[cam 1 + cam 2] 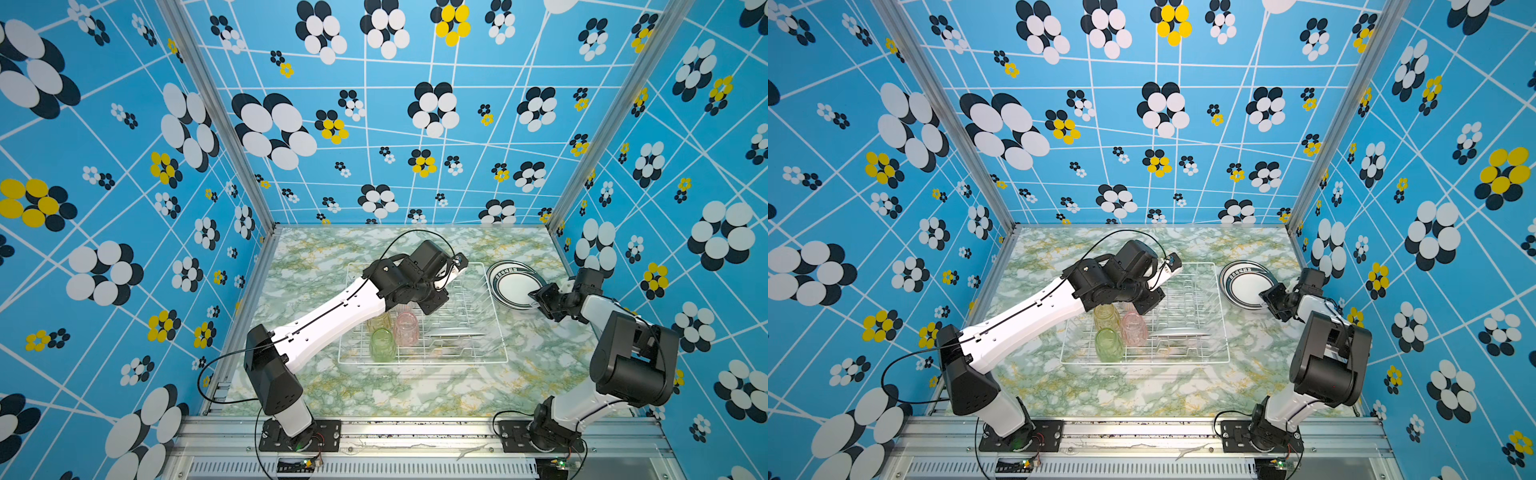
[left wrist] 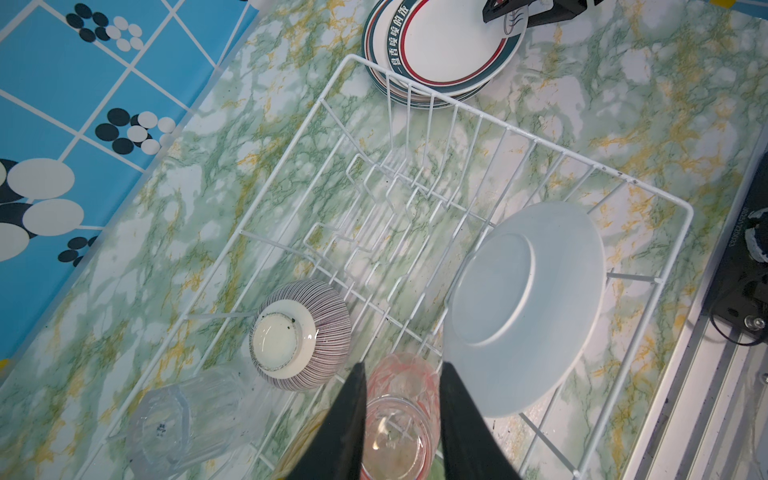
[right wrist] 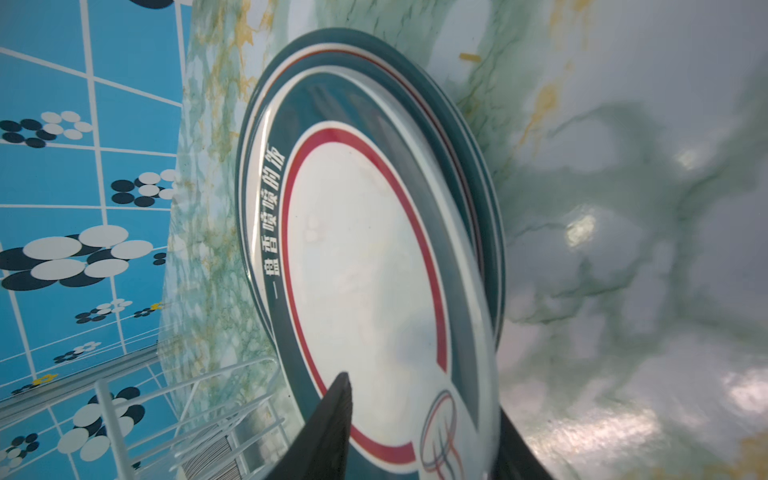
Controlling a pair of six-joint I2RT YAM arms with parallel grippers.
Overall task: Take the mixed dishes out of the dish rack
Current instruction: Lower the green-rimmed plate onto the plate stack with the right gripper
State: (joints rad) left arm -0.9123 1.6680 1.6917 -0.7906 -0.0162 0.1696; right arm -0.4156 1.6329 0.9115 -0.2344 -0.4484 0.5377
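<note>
The dish rack [image 1: 422, 362] [image 1: 1142, 362] [image 2: 540, 143] sits mid-table. My left gripper [image 2: 404, 365] is part open above the upside-down pink tumbler [image 2: 401, 415] [image 1: 407, 328] inside it. Beside that stand the green tumbler [image 1: 382, 345], the amber tumbler [image 1: 379, 321], a clear tumbler [image 2: 174, 419] and the overturned striped bowl [image 2: 299, 336]. A plain white plate [image 2: 528, 307] [image 1: 455, 332] leans in the slots. Right of the rack lies a stack of printed plates [image 1: 513, 284] [image 3: 365, 270]. My right gripper [image 3: 424, 395] [image 1: 536, 301] is open, its fingers astride the top plate's near rim.
The marbled tabletop [image 1: 415, 390] is bounded by patterned blue walls at the back and both sides. An aluminium rail [image 1: 415, 432] carrying both arm bases runs along the front. The left arm [image 1: 332, 320] stretches over the rack's left half.
</note>
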